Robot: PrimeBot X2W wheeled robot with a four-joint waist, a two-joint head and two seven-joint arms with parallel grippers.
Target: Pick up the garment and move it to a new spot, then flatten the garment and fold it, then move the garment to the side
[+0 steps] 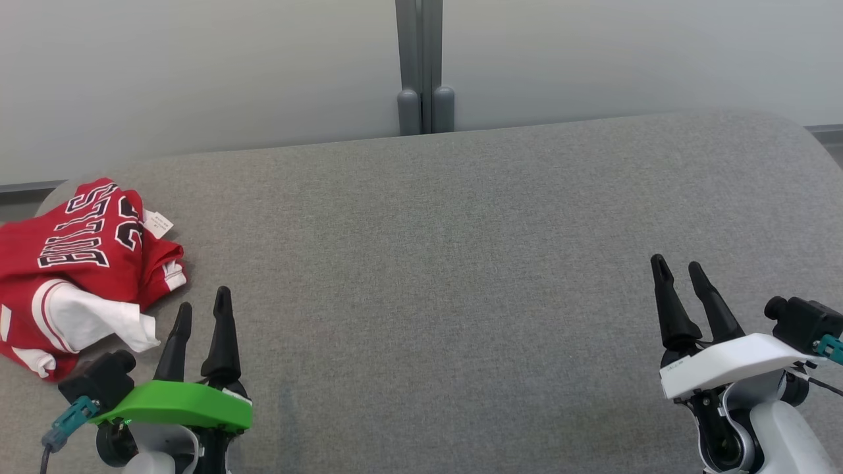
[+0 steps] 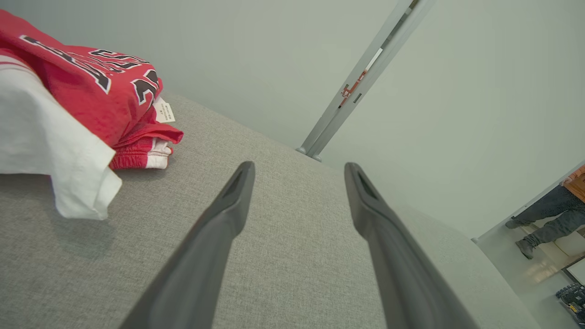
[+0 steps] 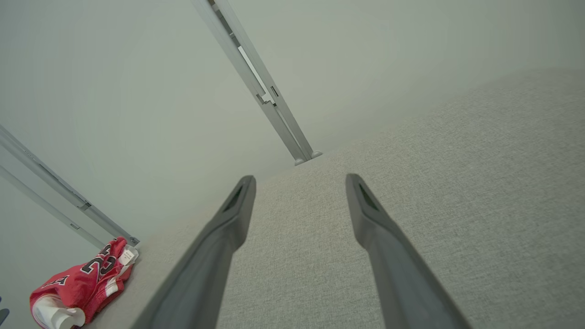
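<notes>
A crumpled red shirt (image 1: 79,263) lies bunched at the left end of the grey surface (image 1: 461,263). It looks light, soft and limp, so it will likely sag and unfold when lifted instead of keeping its shape. The left tool (image 1: 205,297) hovers just beside the shirt's near right side, its fingers apart and holding nothing. The right tool (image 1: 676,261) is well apart from the shirt, also spread and empty. The loose white sleeve (image 1: 92,319), on the side of the shirt nearest the left tool, seems the easiest place to pinch. A small label (image 1: 158,224) sticks out at the shirt's far edge.
</notes>
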